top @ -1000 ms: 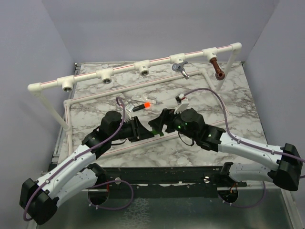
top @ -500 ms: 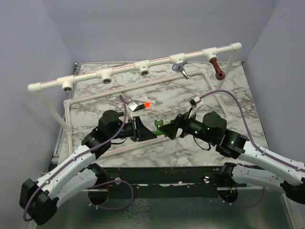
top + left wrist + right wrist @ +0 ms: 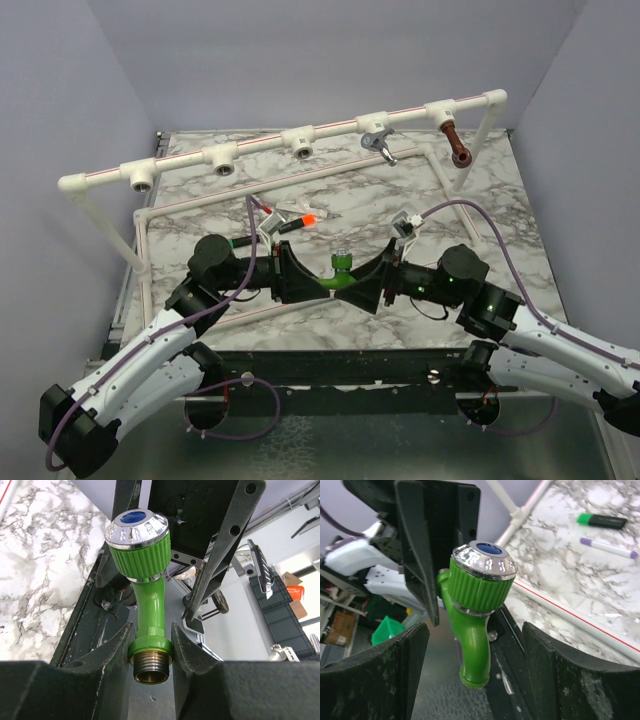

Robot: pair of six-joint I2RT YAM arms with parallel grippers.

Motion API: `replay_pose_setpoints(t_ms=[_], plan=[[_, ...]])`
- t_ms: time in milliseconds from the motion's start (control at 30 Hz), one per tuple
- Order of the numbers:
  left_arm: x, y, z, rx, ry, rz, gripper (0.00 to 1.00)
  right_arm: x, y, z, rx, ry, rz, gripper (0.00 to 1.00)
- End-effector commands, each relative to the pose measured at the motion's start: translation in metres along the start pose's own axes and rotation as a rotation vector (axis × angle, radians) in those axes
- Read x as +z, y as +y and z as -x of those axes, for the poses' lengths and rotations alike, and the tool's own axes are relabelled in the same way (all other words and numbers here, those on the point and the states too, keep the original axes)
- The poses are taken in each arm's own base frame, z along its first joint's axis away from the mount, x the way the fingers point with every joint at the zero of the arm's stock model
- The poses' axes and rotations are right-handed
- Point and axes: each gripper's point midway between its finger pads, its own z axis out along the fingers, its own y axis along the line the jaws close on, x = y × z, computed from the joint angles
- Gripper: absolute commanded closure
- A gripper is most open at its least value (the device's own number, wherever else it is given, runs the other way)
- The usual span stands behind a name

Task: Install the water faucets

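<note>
Marble-patterned tabletop (image 3: 500, 220) carries a white pipe frame (image 3: 330, 125) whose raised rail already bears a chrome faucet (image 3: 378, 146) and a copper-brown faucet (image 3: 456, 143) toward its right end, while three tee sockets (image 3: 224, 160) further left stand unfilled. In front of the frame, above the tabletop's near middle, the two arms meet nose to nose at the green faucet (image 3: 338, 272). The left end effector (image 3: 150, 645) is clamped on the collar just above the brass thread, with the knob pointing up. The right end effector (image 3: 475, 672) stands wide, its fingers on either side of the faucet's body without touching it. The step in hand looks like a handover between arms, ahead of fitting the third faucet. Next, the right fingers would need to close squarely on the body, leaving the thread free, before the left lets go.
</note>
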Motion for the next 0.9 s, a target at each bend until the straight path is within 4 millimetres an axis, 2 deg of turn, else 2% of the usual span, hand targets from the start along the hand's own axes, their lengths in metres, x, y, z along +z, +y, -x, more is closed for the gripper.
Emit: replay_pose_setpoints(t_ms=[0,333,667,867], plan=[[-0.004,-0.03,0.004,0.087,0.019,-0.106,1.0,-0.006,0.035,0.016,0.01,-0.066,0.178,0.21],[-0.005,-0.036,0.005,0.106,0.006,-0.129,1.0,-0.004,0.041,0.018,0.024,-0.077,0.214,0.39],[-0.007,-0.043,0.01,0.127,-0.019,-0.143,1.0,-0.003,0.036,0.011,0.037,-0.059,0.205,0.49],[-0.008,-0.046,0.011,0.135,-0.023,-0.149,1.0,-0.003,0.036,0.012,0.032,-0.064,0.205,0.64]])
